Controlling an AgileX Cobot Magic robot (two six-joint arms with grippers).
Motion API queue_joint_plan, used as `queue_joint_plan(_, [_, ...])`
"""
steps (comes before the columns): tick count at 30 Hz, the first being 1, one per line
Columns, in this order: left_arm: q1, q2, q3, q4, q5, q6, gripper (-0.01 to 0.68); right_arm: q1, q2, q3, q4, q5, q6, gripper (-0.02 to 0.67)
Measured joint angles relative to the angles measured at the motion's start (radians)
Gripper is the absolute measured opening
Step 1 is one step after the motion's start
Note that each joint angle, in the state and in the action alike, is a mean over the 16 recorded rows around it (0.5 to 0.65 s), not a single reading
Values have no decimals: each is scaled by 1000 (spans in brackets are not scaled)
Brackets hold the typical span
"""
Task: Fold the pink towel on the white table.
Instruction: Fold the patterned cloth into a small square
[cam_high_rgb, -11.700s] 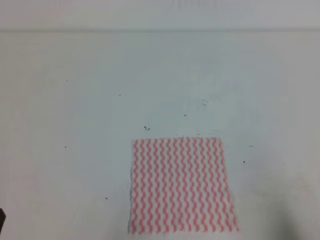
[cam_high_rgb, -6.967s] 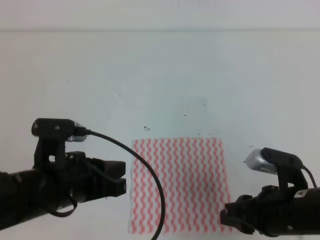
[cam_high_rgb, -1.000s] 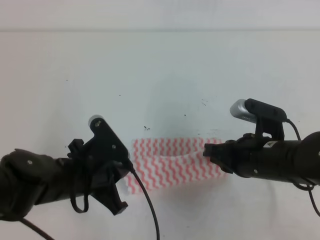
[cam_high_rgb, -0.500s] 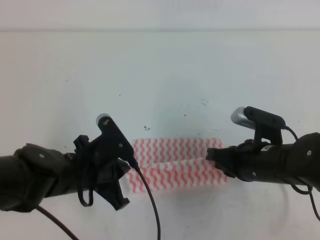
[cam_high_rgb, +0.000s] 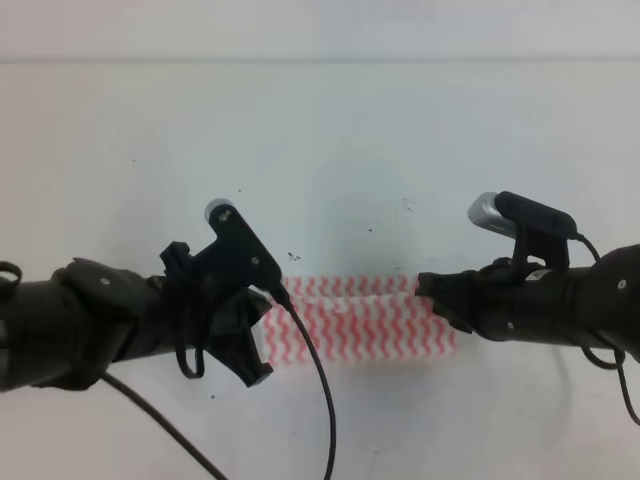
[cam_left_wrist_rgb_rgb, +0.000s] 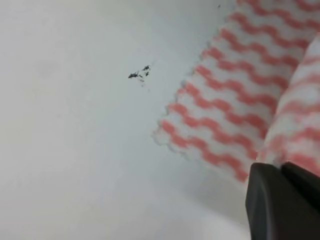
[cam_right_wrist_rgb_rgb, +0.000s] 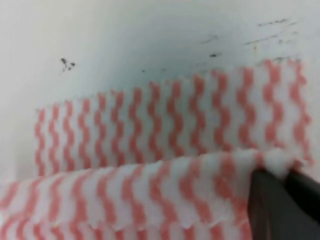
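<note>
Exterior high view shows you the pink towel (cam_high_rgb: 355, 325) lying near the front middle of the white surface (cam_high_rgb: 320, 150), already doubled over into a low, wide band. Your left hand (cam_high_rgb: 258, 335) sits at the band's left end and your right hand (cam_high_rgb: 428, 292) at its right end. From the left wrist view, the dark fingertips (cam_left_wrist_rgb_rgb: 280, 200) are pressed together on a raised corner of the cloth, with the lower layer spread flat beneath and a cluster of dark specks (cam_left_wrist_rgb_rgb: 140, 75) on the bare surface just beyond the towel's edge. From the right wrist view, the fingertips (cam_right_wrist_rgb_rgb: 280, 200) are likewise pinched tight on the upper layer's corner, which is carried over the lower layer and stops a little short of its far edge. Judge the towel as very light, thin and limp: it sags between your two grips and will drape or wrinkle rather than hold a shape. It looks slightly textured, so it should not slip easily. Corners are the best places to take hold, both at once, keeping the edge between them taut.
</note>
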Motion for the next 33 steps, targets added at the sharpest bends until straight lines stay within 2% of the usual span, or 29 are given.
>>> queue_joint_plan(33, [0,98,-80,-3,-34,-14,-4,-56,79,-91,-40,55,-3,-17])
